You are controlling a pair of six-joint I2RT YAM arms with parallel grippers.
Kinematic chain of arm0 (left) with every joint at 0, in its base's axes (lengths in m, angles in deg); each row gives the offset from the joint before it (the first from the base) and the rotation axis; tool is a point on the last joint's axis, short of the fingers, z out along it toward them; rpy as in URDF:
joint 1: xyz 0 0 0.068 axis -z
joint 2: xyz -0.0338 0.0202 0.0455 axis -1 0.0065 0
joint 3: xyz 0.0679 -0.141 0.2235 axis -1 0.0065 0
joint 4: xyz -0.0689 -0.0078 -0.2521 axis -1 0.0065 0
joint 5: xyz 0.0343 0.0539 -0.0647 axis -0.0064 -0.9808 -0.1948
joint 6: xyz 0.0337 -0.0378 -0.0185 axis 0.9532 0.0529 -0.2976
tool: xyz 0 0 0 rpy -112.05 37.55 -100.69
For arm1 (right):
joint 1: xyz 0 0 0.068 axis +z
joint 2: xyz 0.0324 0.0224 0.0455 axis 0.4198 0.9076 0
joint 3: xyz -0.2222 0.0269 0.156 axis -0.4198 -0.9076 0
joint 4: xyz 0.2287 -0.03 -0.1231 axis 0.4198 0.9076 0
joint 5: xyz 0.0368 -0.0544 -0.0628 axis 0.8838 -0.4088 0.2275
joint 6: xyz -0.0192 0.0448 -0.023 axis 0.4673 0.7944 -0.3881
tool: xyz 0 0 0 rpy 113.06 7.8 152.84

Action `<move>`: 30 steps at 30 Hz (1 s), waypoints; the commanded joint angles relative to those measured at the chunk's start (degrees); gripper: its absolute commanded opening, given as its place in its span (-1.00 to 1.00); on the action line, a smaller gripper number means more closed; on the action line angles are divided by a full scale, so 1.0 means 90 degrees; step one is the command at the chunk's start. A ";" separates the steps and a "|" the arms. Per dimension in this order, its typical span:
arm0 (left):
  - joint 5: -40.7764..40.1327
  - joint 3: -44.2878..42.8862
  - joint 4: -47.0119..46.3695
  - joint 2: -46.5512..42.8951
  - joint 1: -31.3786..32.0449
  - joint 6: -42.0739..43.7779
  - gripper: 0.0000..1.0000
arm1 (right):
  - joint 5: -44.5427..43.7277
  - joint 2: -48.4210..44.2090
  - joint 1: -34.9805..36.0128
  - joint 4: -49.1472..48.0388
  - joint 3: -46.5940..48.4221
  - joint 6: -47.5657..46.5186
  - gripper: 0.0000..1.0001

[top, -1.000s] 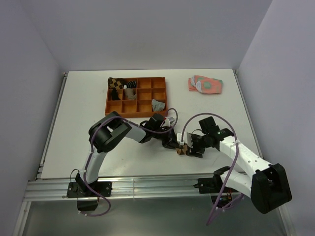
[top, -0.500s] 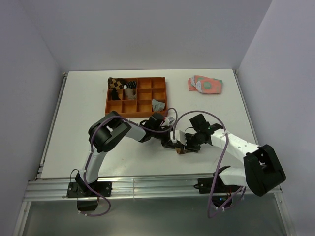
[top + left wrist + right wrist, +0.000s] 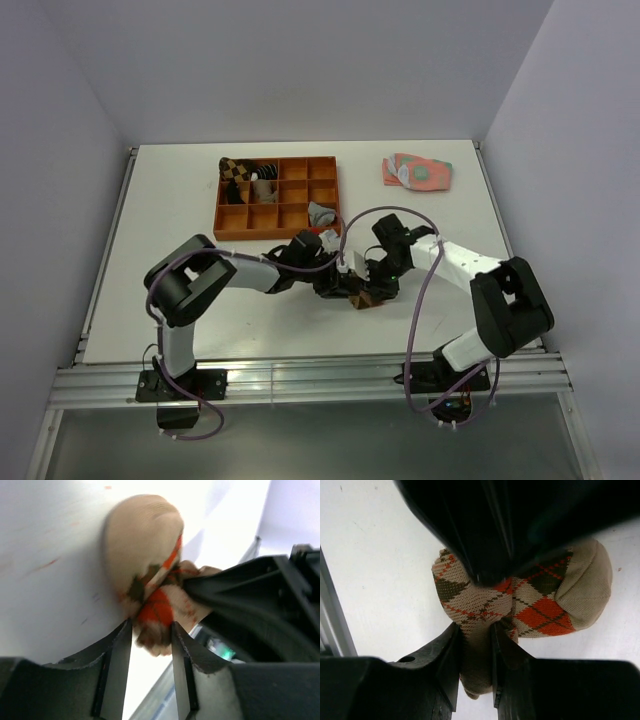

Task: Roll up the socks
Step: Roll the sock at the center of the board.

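So the argyle sock [image 3: 540, 600] is bunched up into a soft, lumpy bundle on the white table [image 3: 180, 290], near the front edge and about midway between the two arms. It's a fine-ribbed tan knit with orange and dark-brown diamonds crossed by thin orange lines, and one end is rounded off in plain tan.

A fold of it is pinched tight between the flat black fingers of the right gripper [image 3: 476, 630], which are nearly closed with only fabric in the gap. The other end is straddled by the left gripper [image 3: 150, 626], whose jaws are partway apart. The knit fills the space and touches both fingers, but whether it's actually being squeezed can't be told. The two grippers are pretty much nose to nose over the bundle.

Further back, an orange plastic tray [image 3: 270, 233] with a grid of square compartments is parked. The grey sock [image 3: 320, 213] is crumpled in its near right corner cell. A flat pink-and-green patterned pair [image 3: 417, 172] is laid well apart, at the back right.
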 commanded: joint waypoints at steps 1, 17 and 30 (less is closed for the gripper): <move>-0.1288 0.0535 0.0088 -0.0667 0.0005 0.0636 -0.17 | -0.0136 0.0304 0.0040 0.0584 0.0282 0.0029 -0.69; -0.3806 0.2169 -0.1506 -0.2454 0.0696 0.1738 -0.15 | 0.0460 0.2832 -0.0301 0.3199 0.2820 -0.0274 -0.68; -0.4406 0.0654 -0.0714 -0.1489 0.1705 0.3809 -0.14 | 0.0695 0.4259 -0.0497 0.4169 0.4178 -0.0274 -0.67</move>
